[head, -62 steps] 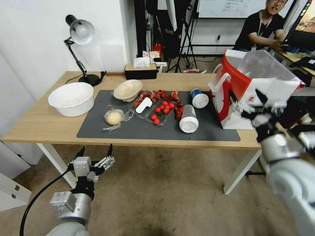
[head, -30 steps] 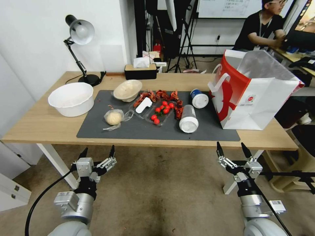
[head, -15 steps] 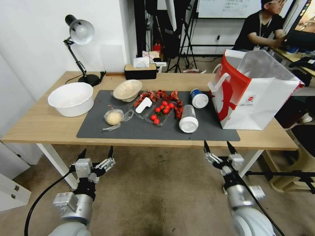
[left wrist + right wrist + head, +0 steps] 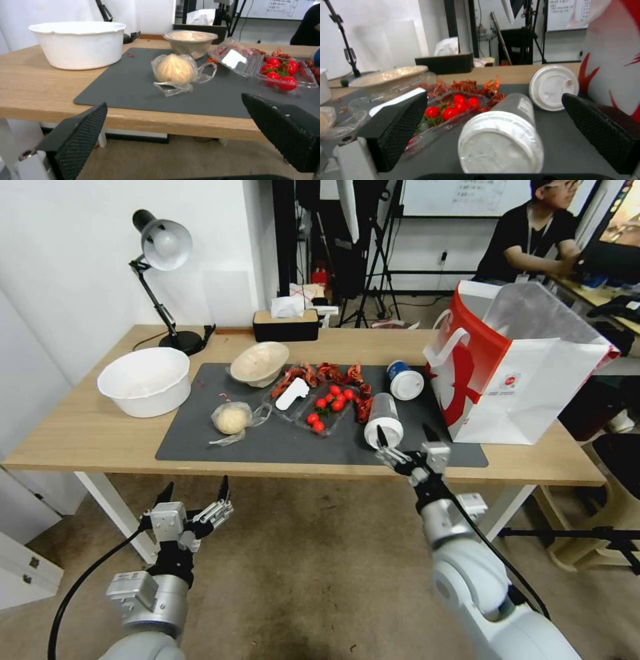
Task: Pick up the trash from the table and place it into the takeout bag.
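The clear plastic cup point(image 4: 383, 421) with a white lid lies on its side on the table's point(image 4: 87, 433) dark mat. My right gripper point(image 4: 407, 437) hovers open just in front of its lid; the right wrist view has the cup point(image 4: 501, 142) between the open fingers of that gripper point(image 4: 493, 98). A blue-white cup point(image 4: 405, 380) lies behind it, beside the takeout bag point(image 4: 520, 360). A beige bowl point(image 4: 259, 361) and a clear bag with a pale lump point(image 4: 231, 418) sit further left. My left gripper point(image 4: 193, 490) waits open short of the table's front edge.
A large white bowl point(image 4: 145, 380) stands at the left, with a desk lamp point(image 4: 163, 247) and a tissue box point(image 4: 285, 323) behind. A clear clamshell of red tomatoes point(image 4: 327, 407) and red shells point(image 4: 333, 373) lie mid-mat.
My right arm left the bag's front, came down and swung left to the clear cup. The left arm stayed put.
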